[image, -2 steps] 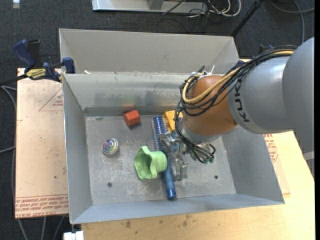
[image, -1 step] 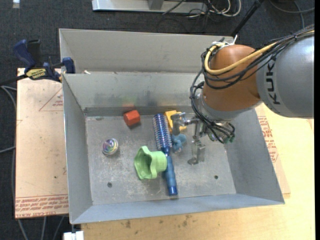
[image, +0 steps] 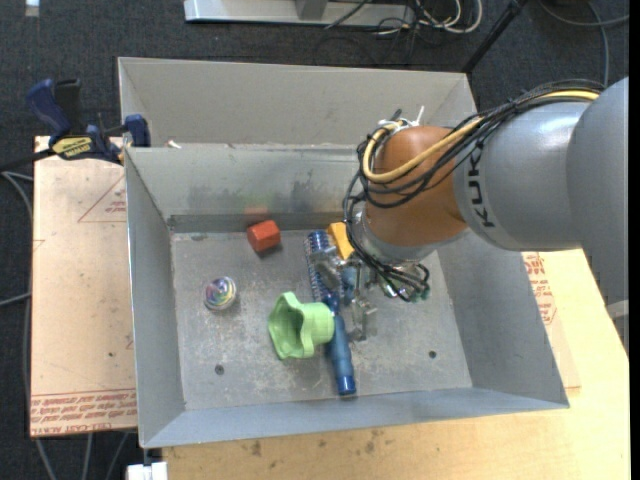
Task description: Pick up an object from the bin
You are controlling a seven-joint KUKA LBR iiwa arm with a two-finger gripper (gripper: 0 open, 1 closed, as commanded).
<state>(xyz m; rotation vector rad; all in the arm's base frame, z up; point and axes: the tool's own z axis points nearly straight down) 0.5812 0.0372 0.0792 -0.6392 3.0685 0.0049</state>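
Observation:
My gripper (image: 343,276) is low in the middle of the bin, under the orange wrist cover. It is right above the upper end of a blue stick-shaped thing (image: 341,360) that lies pointing toward the front wall. A crumpled green cup-like thing (image: 297,328) rests against the stick's left side, just left of and below the gripper. A small yellow thing (image: 339,236) peeks out behind the gripper, mostly hidden by the wrist.
An orange-red block (image: 264,236) sits near the back wall, left of the gripper. A shiny multicoloured ball (image: 220,293) lies at the left of the floor. The arm and its cables cover the bin's right rear part.

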